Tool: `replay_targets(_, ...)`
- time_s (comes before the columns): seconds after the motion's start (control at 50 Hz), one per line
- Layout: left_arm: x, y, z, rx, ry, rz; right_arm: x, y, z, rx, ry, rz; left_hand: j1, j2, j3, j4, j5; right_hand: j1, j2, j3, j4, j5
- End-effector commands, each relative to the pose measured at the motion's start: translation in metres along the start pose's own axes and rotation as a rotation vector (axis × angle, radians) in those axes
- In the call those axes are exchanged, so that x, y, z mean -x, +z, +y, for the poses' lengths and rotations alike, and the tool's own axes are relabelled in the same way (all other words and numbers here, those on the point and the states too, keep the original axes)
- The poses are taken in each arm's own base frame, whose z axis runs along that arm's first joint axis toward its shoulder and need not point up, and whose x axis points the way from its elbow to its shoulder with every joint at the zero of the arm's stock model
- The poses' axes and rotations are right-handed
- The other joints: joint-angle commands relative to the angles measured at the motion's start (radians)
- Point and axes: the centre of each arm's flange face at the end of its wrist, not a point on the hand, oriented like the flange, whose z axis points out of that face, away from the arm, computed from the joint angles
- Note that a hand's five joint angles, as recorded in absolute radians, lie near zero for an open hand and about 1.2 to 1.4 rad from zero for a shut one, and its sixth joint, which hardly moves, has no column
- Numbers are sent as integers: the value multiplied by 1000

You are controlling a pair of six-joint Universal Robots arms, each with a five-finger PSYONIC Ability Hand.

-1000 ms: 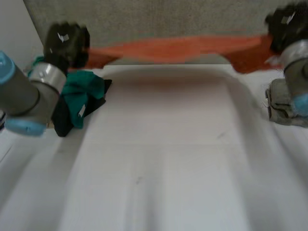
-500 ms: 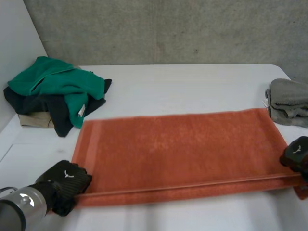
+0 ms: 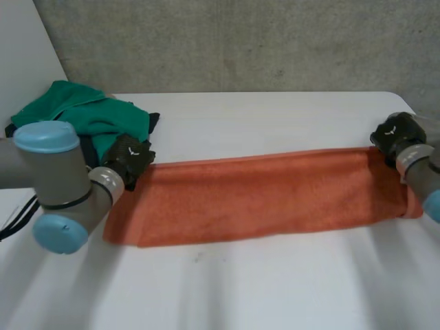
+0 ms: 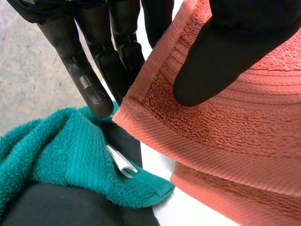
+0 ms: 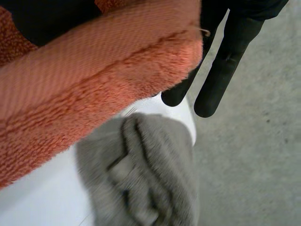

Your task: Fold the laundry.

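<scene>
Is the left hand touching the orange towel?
Touching. The left wrist view shows the left hand pinching a corner of the towel between its thumb and fingers.

A robot test lab, by the look: a plain white table (image 3: 275, 124) against a bare grey concrete wall (image 3: 240, 41), with grey, blue-capped robot arms (image 3: 58, 175) over it.

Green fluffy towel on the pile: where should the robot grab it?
Probably the hemmed corner of the green terry towel, beside its white label, coming from the orange terry towel's side: that corner lies free atop the black garment, pointing that way.
</scene>
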Motion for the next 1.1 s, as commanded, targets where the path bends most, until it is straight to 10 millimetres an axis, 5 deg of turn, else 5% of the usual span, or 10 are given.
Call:
replay_targets(0.02, 4, 25, 0, 1, 3, -55, 19, 37, 4, -41, -21, 36, 248, 198, 203, 195, 203, 274, 222, 211, 199, 186)
replay_targets(0.14, 27, 44, -22, -108, 12, -159, -1, 50, -20, -114, -26, 134, 248, 198, 203, 195, 203, 274, 222, 211, 199, 186)
replay_targets(0.22, 76, 54, -73, -355, -15, -379, -79, 50, -78, -261, 32, 462, 248, 198, 203, 195, 203, 274, 222, 211, 199, 186)
replay_targets(0.24, 100, 50, -98, -482, -50, -476, -113, 39, -106, -353, 94, 600, 248, 198, 203, 195, 203, 274, 222, 211, 199, 186)
replay_targets(0.32, 171, 5, -159, -806, -156, -694, -185, -3, -150, -575, 244, 820, 248, 198, 203, 195, 203, 274, 222, 211, 199, 186)
replay_targets(0.38, 190, -13, -174, -901, -200, -738, -202, -21, -161, -633, 287, 840, 248, 198, 203, 195, 203, 274, 222, 211, 199, 186)
replay_targets(0.54, 185, 0, -138, -697, -232, -637, -152, -11, -136, -453, 291, 547, 248, 198, 203, 195, 203, 274, 222, 211, 199, 186)
replay_targets(0.84, 63, 4, -31, -292, -280, -267, -34, -1, -48, -151, 284, 96, 248, 198, 203, 195, 203, 274, 222, 211, 199, 186)
replay_targets(0.98, 6, -66, 10, -30, -224, -79, 6, -33, 9, 127, 252, -150, 248, 198, 203, 195, 203, 274, 222, 211, 199, 186)
replay_targets(1.1, -17, -140, 18, 122, -53, 53, -7, -101, 19, 296, 112, -315, 248, 198, 203, 195, 203, 274, 222, 211, 199, 186)
